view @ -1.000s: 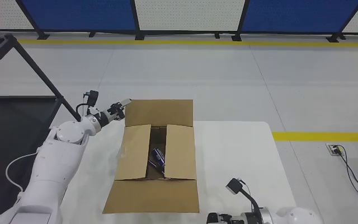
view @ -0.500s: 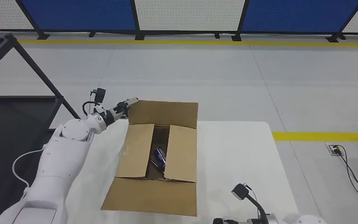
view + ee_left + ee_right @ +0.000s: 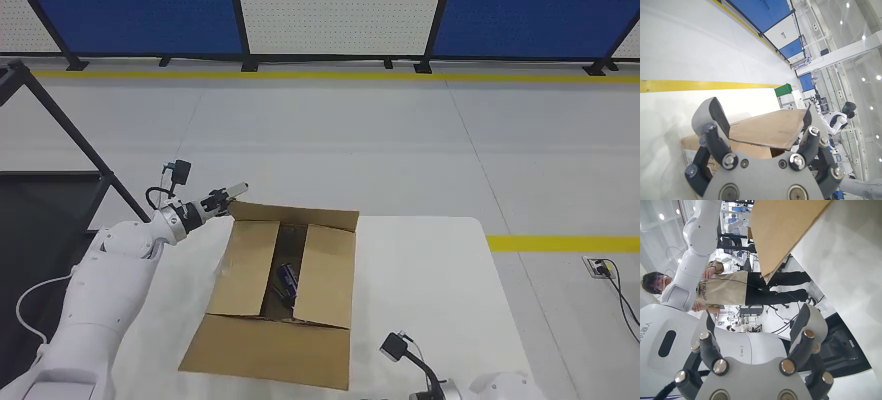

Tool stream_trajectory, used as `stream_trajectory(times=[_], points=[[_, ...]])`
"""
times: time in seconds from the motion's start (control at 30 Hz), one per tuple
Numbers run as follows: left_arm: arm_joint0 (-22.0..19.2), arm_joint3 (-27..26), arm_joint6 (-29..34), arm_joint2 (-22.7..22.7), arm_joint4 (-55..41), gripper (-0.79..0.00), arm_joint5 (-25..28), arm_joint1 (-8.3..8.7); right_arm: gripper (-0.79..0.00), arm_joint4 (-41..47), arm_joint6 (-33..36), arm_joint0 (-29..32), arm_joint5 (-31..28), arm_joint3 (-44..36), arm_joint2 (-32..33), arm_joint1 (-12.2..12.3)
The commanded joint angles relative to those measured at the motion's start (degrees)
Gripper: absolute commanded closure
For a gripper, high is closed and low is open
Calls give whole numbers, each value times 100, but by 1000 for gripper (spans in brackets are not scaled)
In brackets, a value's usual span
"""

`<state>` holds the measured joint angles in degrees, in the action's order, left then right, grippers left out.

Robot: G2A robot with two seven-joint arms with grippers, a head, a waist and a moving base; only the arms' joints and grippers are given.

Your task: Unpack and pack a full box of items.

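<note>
A cardboard box [image 3: 325, 275] stands on the white table [image 3: 430, 280] with its top flaps spread. A dark blue item [image 3: 285, 280] lies inside, seen through the gap between the two side flaps. My left gripper [image 3: 236, 188] is at the far-left corner of the box, open, its fingers [image 3: 719, 115] straddling the far flap [image 3: 768, 128], which stands tilted up [image 3: 300, 215]. My right gripper [image 3: 757, 313] is open and empty, low by the table's near edge, below the box's near flap [image 3: 780, 228].
A black metal frame [image 3: 60, 120] stands off the table's left side. The table's right half carries nothing. Beyond the far edge is open floor with a yellow line [image 3: 560, 243] and blue partition panels [image 3: 140, 25].
The far flap has swung up from lying flat outward, and the box has turned slightly. My left gripper moved right with the flap's corner. The right arm shifted left along the near edge.
</note>
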<state>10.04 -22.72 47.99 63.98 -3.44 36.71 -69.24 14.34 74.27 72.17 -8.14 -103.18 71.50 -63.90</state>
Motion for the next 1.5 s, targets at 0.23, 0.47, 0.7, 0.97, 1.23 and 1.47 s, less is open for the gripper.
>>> stream_trajectory(times=[0.23,0.47,0.7,0.97,1.23,1.47], points=[[309,-418,129,132,-23,-785,-59,135,-785,131,-752,-233,-530,119,-441,-83],[524,-678,194,223,-59,-785,-133,218,-785,-40,-1262,-409,-815,205,-614,-123],[757,-1025,291,313,-158,-785,-176,290,-785,-68,-1525,-233,-1115,-115,-498,-93],[1054,-1460,412,388,-258,-785,-226,361,-785,-339,-2181,-289,-1051,-701,-539,-114],[1438,-2047,420,685,-347,-785,-144,522,-785,-915,-2847,-626,-612,-868,-903,-198],[1833,-2743,609,964,-368,-785,-199,682,-785,-854,-2912,-799,-441,-725,-986,-227]])
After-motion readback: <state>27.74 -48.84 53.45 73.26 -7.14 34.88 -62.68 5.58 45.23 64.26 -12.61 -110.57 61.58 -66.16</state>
